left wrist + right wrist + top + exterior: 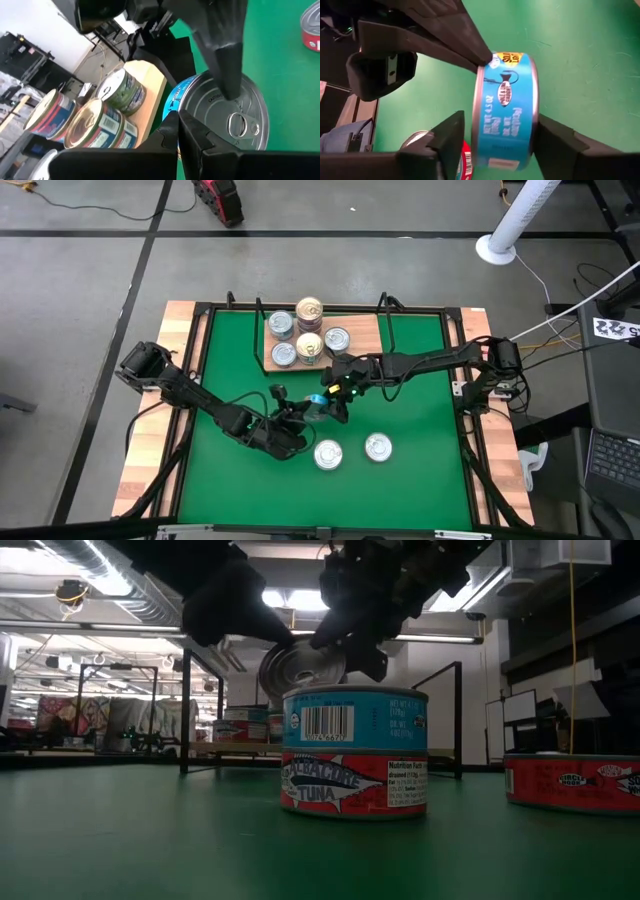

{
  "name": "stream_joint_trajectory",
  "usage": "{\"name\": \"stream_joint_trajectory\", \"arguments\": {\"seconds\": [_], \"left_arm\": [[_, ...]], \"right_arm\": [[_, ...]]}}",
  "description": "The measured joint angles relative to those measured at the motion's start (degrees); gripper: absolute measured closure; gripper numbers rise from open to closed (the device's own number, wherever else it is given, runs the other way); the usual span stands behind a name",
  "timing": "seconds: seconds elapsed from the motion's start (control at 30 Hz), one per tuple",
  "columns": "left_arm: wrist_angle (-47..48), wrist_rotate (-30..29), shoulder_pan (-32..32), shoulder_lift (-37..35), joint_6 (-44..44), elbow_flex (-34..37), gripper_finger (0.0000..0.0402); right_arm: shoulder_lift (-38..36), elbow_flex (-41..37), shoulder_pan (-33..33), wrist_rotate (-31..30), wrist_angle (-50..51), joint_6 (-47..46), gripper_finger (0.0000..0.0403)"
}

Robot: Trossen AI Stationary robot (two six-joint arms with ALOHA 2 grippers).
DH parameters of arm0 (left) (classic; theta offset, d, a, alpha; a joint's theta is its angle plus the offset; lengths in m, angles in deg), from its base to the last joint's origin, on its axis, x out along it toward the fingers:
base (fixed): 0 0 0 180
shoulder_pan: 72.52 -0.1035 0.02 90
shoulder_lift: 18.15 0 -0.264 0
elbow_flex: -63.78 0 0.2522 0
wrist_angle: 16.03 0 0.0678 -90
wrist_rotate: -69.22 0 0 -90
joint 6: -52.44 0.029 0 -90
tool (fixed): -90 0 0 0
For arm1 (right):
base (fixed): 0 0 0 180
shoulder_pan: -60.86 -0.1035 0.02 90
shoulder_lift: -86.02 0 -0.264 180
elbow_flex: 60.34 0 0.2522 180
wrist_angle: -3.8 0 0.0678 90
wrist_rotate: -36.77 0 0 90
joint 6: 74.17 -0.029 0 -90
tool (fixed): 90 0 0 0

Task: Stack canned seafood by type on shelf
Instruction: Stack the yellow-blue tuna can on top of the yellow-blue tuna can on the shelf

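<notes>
Front stack (328,453): sitting nearest on the green worktop (420,400), a blue tin lying on a red one.
Red tin (378,446): lying alone just beside the stack, flat, lid up.
Blue tin (505,100): held up on edge between the two tools, near mid-worktop. It is clear of the mat.
Left tool (295,412): pinched shut on the tin's rim and holding it up.
Right tool (500,127): straddling the blue tin, one finger facing the lid and the other the base. A sliver of gap is showing on the lid side, so it is not yet gripping.
Axis: the tin's short axis is running straight across the right jaws, so they would be closing on its flat faces, not its round wall.
Nearer arm: the right one, already around the tin; the left is holding it up.
Shelf (365,330): lying beyond the tin at the far edge, near but apart.
Shelf tins (309,310): sitting on the board's left part, some stacked, with its right part showing bare.
Judgement: the right tool's grip is coming next, then a carry away toward the shelf.
</notes>
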Motion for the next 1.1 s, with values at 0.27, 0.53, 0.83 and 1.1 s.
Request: {"name": "stream_joint_trajectory", "arguments": {"seconds": [0.27,0.53,0.83,1.1], "left_arm": [[-2.77,-0.11,-0.01,0.00,4.81,0.00,0.0401],[-2.90,-0.01,0.02,0.00,14.16,-0.01,0.0376],[-2.85,-4.98,1.50,0.00,29.79,-3.13,0.0257],[-2.22,-9.44,7.31,0.00,41.98,-3.32,0.0193]], "right_arm": [[0.00,0.00,0.00,0.07,0.04,0.05,0.0271],[-0.02,0.00,0.18,1.49,0.20,-0.86,0.0266],[-0.02,0.00,4.53,11.62,-0.35,-10.13,0.0269],[-0.02,0.00,10.40,22.16,-7.25,-22.83,0.0256]]}}
